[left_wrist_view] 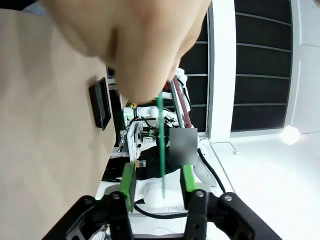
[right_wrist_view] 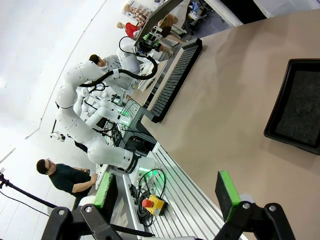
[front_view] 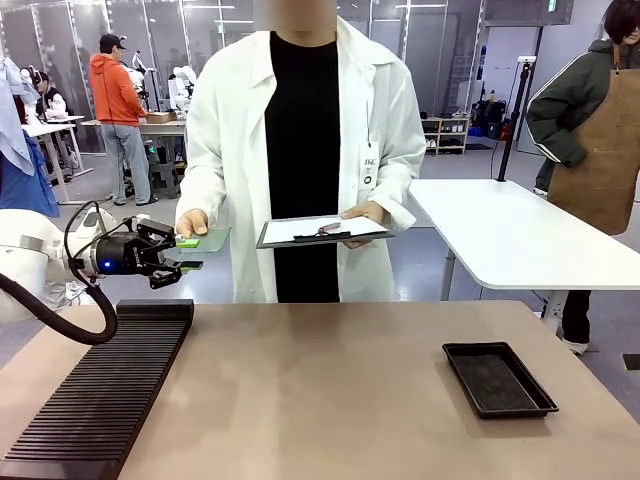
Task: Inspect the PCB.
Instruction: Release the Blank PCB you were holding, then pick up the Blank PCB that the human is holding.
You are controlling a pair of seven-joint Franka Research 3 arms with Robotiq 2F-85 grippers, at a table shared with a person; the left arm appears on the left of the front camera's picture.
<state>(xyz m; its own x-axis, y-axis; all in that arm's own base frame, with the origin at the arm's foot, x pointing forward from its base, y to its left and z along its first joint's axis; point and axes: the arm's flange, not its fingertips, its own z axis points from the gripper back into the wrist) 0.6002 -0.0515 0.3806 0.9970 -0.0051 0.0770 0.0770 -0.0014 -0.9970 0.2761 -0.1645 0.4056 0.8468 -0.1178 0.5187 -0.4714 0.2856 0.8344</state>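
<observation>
The PCB [front_view: 208, 240], a thin green board, is held flat at the far left by the person's hand [front_view: 190, 221]. My left gripper [front_view: 190, 254] is at its near edge, jaws apart above and below it. In the left wrist view the PCB [left_wrist_view: 161, 135] shows edge-on as a thin green line between the two green pads [left_wrist_view: 129, 184], touching neither, and the person's hand [left_wrist_view: 135, 45] grips its far end. This left gripper [left_wrist_view: 158, 175] is open. My right gripper [right_wrist_view: 165, 195] stands open above the table with nothing between its fingers.
The person's other hand holds a white clipboard [front_view: 320, 230]. A shallow black tray [front_view: 498, 378] lies on the right of the brown table [front_view: 320, 390]. A long black ribbed rack [front_view: 100, 400] runs along the left side. A white table [front_view: 520, 235] stands behind at right.
</observation>
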